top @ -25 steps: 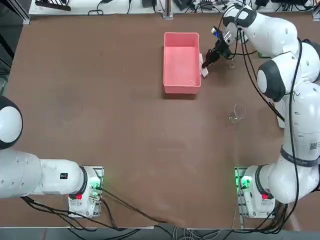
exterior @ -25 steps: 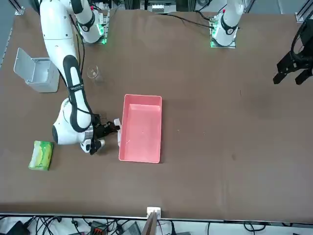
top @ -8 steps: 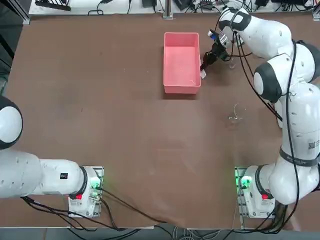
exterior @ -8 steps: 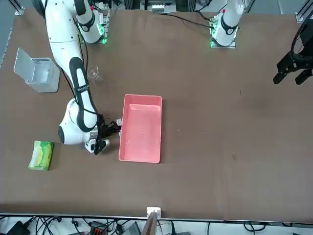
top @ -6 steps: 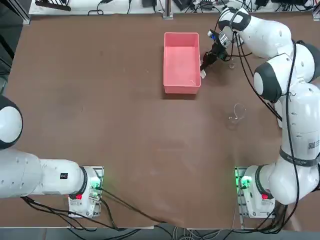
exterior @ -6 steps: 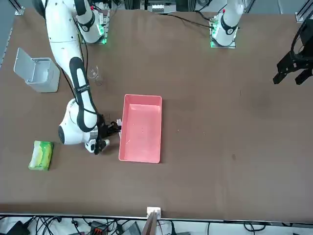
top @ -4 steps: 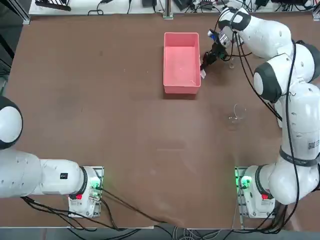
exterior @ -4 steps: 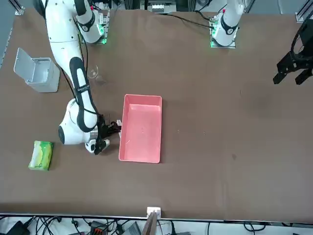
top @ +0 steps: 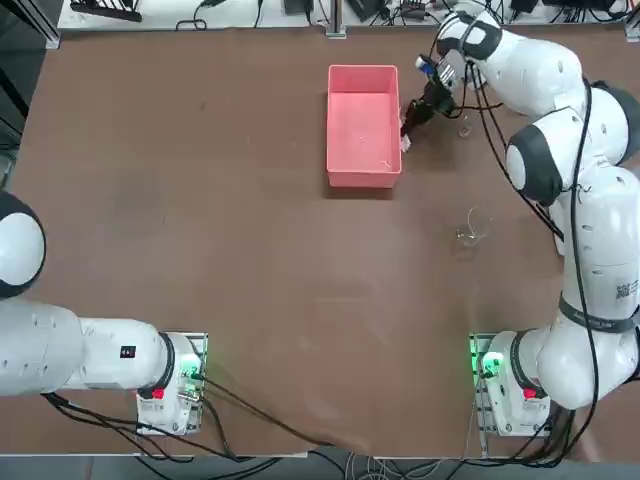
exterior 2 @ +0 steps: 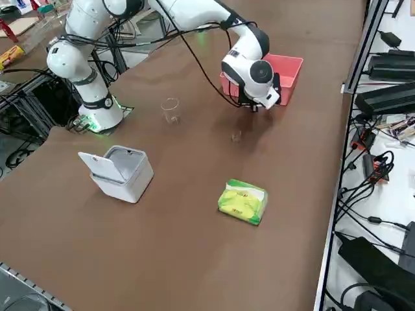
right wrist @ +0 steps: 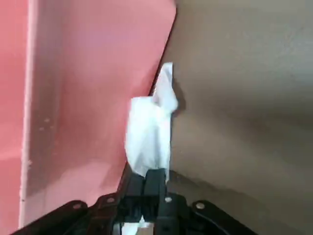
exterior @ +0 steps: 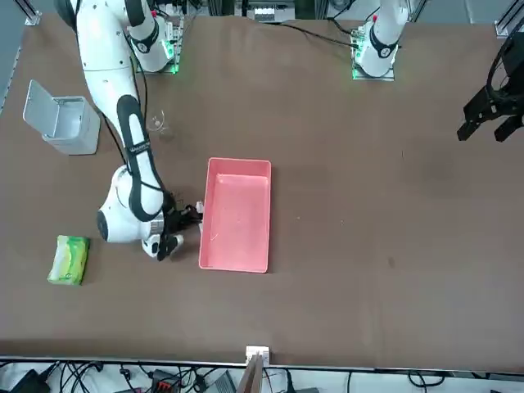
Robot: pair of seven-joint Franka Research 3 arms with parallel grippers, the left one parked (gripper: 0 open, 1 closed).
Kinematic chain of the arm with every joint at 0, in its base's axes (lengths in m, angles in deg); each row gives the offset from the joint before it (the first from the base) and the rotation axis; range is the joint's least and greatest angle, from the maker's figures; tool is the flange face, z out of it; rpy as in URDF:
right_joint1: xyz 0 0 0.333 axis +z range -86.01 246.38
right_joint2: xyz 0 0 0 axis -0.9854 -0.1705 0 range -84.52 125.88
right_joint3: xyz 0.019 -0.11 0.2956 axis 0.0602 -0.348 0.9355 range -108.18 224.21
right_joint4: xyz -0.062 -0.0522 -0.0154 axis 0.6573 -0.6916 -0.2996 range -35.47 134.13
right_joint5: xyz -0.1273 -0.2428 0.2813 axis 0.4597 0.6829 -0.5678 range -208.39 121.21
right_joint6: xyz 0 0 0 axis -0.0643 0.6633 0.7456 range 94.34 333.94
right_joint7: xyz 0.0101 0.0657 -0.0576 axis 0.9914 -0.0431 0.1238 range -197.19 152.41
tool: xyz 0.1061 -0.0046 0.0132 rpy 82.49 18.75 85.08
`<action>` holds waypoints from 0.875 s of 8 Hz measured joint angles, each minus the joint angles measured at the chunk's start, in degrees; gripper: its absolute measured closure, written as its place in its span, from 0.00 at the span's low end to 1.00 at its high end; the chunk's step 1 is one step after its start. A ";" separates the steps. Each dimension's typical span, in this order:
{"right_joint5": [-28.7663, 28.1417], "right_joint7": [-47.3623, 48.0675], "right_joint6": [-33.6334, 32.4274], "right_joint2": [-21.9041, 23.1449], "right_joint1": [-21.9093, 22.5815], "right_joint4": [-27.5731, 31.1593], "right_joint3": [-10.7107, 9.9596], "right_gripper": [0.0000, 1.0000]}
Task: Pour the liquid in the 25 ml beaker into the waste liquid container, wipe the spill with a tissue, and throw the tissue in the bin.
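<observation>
Your small white crumpled paper tissue (right wrist: 149, 129) is clamped between the closed jaws of the right gripper (right wrist: 145, 183), pressed to the brown table (top: 250, 250) against the outer wall of the pink rectangular plastic tray (top: 363, 125), near the table's far edge.

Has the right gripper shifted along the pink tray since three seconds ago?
No. The right gripper, shut on the tissue, has barely moved along the waste liquid container.

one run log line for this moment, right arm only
right gripper: shut on tissue | at: table, against waste liquid container outer wall | bin: open
</observation>
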 joint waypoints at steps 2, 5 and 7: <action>3.13 0.00 -0.08 0.13 0.05 -2.85 -2.66 0.98; 4.72 0.00 -2.11 0.44 0.15 -4.65 -6.02 0.98; 5.13 0.00 -5.69 0.93 0.93 -5.32 -9.34 0.98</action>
